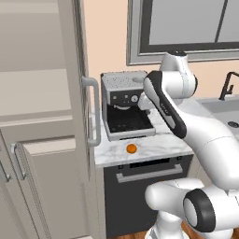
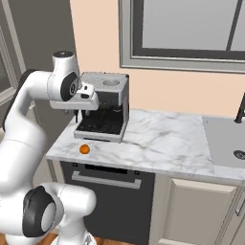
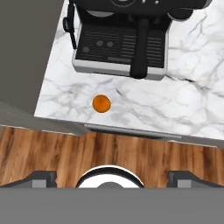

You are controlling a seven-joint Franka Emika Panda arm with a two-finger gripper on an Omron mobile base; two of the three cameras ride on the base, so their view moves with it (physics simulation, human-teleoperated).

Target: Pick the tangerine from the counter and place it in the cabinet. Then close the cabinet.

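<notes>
Hovering open gripper (image 3: 112, 177) above tangerine (image 3: 101, 103)

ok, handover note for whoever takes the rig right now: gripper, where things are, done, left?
Gripper: open, empty, raised over the counter's front edge.
Tangerine: on the counter, near the front edge, just in front of the coffee machine.
Cabinet: door open, shelves in view.
Done: nothing picked yet.
Left: descend, grasp tangerine, place it in cabinet, close door.
</notes>
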